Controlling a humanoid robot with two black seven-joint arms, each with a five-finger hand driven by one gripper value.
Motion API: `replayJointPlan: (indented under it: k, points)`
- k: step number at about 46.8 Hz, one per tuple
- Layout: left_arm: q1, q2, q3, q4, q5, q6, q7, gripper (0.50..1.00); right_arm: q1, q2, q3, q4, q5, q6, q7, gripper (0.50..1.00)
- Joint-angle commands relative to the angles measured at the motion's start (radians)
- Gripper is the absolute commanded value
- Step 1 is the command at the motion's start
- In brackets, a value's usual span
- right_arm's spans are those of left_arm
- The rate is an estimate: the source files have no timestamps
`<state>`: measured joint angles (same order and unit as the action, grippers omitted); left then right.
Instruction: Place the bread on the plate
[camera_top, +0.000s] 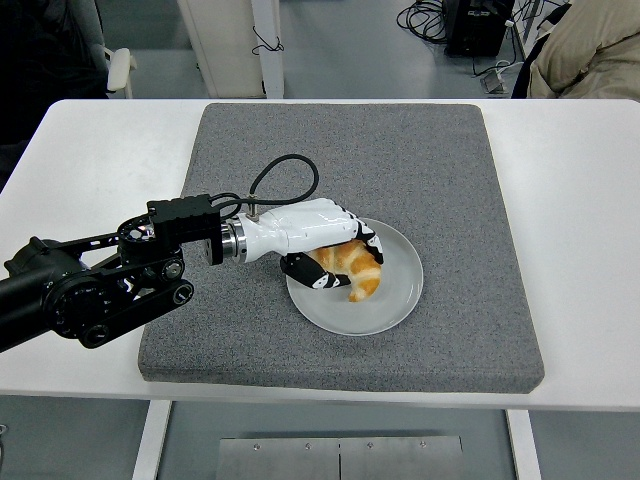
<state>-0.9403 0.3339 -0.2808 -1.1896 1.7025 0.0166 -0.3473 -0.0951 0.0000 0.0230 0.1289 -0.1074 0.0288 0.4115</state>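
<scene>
One arm works in the head view, the black left one, reaching in from the left edge over the grey mat; its white left hand is curled around a golden croissant, fingers draped over the top and the thumb tucked under the near side; the croissant sits low over the left half of the white plate, its curved tip pointing down toward the plate's middle; whether the pastry touches the plate surface I cannot tell; the plate lies on the mat, which covers the middle of the white table; a black cable loops up from the wrist.
</scene>
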Motion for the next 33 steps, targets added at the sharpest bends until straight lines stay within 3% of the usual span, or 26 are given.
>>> replayJointPlan:
  k: [1, 27, 33]
  points:
    - [0.0, -0.007, 0.0, 0.01, 0.0, -0.001, 0.008, 0.554, 0.0, 0.0, 0.0, 0.0, 0.0, -0.001, 0.001, 1.0]
    - [0.017, -0.032, 0.028, 0.03, 0.012, 0.002, 0.03, 0.563, 0.0, 0.0, 0.0, 0.0, 0.0, -0.001, 0.0, 1.0]
    - [0.017, -0.032, 0.028, 0.03, 0.014, 0.003, 0.033, 0.592, 0.0, 0.0, 0.0, 0.0, 0.0, -0.001, 0.001, 1.0]
